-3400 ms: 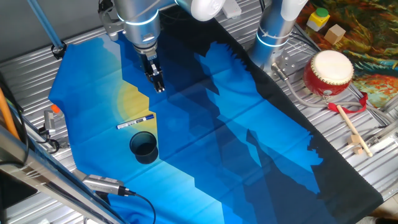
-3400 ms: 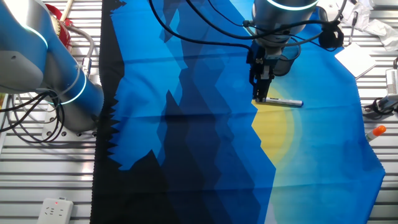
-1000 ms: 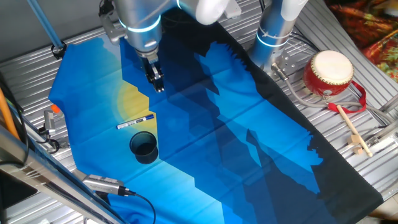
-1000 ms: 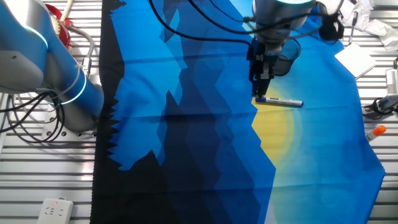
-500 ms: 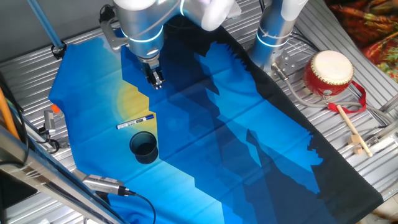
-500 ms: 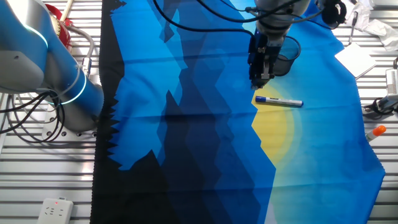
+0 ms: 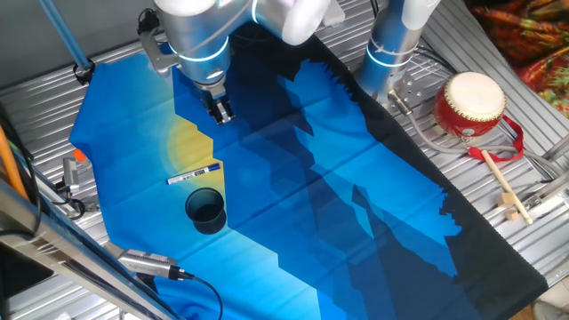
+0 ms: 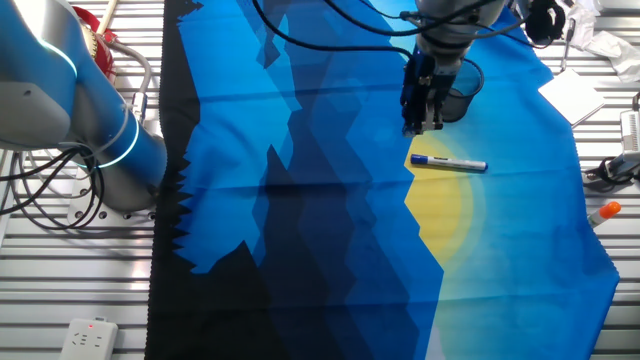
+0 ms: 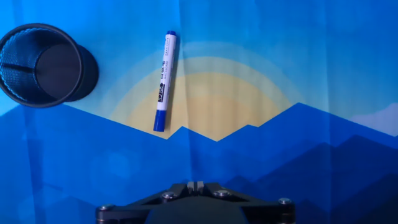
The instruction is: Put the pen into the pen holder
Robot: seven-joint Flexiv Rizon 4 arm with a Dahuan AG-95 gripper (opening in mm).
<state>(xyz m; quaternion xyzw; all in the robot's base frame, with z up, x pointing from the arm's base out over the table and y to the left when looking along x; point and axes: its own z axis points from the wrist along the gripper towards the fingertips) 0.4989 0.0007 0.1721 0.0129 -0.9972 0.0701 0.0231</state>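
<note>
The arm is built of thick, glossy silver-grey cylindrical links, each joint ringed by a thin glowing pale-blue band. A rounded white cap covers one upper joint. Black cables loop from the wrist housing down toward the small black two-finger gripper point(image 7: 220, 110), whose slim dark jaws end in pale metal tips. In the hand view its black body shows small silver screws.
</note>
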